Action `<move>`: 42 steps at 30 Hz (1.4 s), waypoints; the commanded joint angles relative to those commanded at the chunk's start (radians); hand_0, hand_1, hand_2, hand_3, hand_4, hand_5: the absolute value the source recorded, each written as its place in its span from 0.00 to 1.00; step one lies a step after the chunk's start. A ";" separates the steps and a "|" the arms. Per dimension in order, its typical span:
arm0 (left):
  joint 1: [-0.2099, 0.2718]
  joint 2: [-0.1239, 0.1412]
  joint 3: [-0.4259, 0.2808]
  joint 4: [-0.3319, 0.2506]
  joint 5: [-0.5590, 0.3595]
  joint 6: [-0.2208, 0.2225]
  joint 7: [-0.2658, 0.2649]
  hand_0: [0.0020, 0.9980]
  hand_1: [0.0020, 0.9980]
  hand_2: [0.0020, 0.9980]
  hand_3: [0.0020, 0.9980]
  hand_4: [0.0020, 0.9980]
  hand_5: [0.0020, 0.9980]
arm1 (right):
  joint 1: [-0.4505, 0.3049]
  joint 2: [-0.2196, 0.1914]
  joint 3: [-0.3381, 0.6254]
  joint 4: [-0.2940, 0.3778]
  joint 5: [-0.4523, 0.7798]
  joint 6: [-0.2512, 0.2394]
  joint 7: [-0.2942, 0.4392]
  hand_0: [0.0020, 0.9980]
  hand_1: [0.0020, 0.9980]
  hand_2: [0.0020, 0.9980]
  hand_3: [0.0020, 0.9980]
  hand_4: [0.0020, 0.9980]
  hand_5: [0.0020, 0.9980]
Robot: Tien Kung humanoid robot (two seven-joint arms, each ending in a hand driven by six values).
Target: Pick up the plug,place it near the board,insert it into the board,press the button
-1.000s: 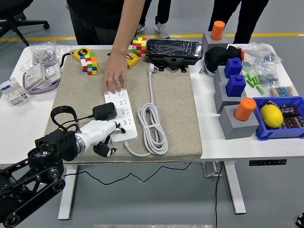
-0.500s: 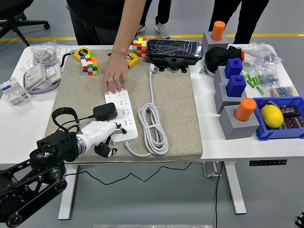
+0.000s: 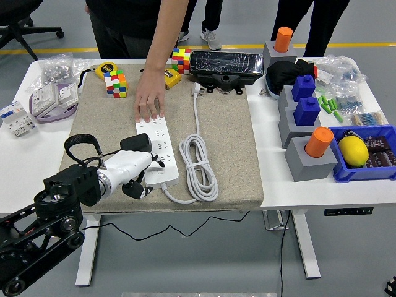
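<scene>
Left hand advanced toward power strip, black fingers now at its sockets, black adapter plug beside white hand body; whether they grasped it, could not tell. Person's hand pinned strip's far end. Risk: plug shoved aside, prongs missing socket.

We cannot tell whether the left robot hand grips the plug, which it partly hides along with the board's near left edge. The picture's top cuts off the person; the hand covers the board's far end.
</scene>
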 joint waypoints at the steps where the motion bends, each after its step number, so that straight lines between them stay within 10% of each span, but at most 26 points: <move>1: 0.000 0.001 -0.007 -0.011 0.004 0.001 0.001 0.15 0.04 0.14 0.79 0.68 0.00 | -0.001 0.000 0.000 0.000 0.000 0.000 0.000 0.78 0.72 0.72 0.75 1.00 0.92; 9: 0.006 0.006 -0.032 -0.033 0.019 0.037 -0.003 0.16 0.04 0.14 0.78 0.68 0.00 | -0.003 0.000 0.001 0.000 0.001 -0.001 -0.001 0.78 0.72 0.72 0.75 1.00 0.92; 10: 0.007 0.005 -0.033 -0.030 0.022 0.042 -0.005 0.29 0.34 0.48 0.85 0.87 0.25 | -0.003 0.000 0.001 0.000 0.001 -0.001 -0.001 0.78 0.72 0.72 0.75 1.00 0.92; 15: 0.017 -0.008 -0.051 -0.005 0.046 0.035 0.003 0.29 0.34 0.48 0.85 0.87 0.25 | -0.005 0.002 0.000 0.000 0.002 -0.001 -0.001 0.78 0.72 0.72 0.75 1.00 0.92; 16: 0.019 -0.009 -0.053 -0.001 0.045 0.044 -0.004 0.81 0.92 0.91 0.93 1.00 0.56 | -0.005 0.003 0.000 0.000 0.001 -0.001 -0.001 0.78 0.72 0.72 0.75 1.00 0.92; 22: 0.019 -0.004 -0.054 -0.001 0.040 0.082 -0.018 0.90 1.00 0.98 0.98 1.00 0.62 | -0.003 0.001 0.000 0.000 0.002 -0.001 -0.002 0.78 0.72 0.72 0.75 1.00 0.92; 39: 0.014 0.002 -0.049 -0.022 0.039 0.034 -0.012 0.83 0.86 0.85 0.96 1.00 0.62 | 0.000 0.000 0.000 0.000 0.003 -0.001 -0.001 0.78 0.72 0.72 0.75 1.00 0.92; 40: 0.015 0.002 -0.048 -0.023 0.041 0.031 -0.013 0.35 0.33 0.43 0.95 0.96 0.36 | 0.000 0.000 0.000 0.000 0.003 -0.001 -0.001 0.78 0.72 0.72 0.75 1.00 0.92; 42: 0.015 0.001 -0.044 -0.026 0.055 0.016 -0.016 0.35 0.33 0.43 0.95 0.96 0.36 | 0.000 0.000 0.000 0.000 0.004 0.000 -0.002 0.78 0.72 0.72 0.75 1.00 0.92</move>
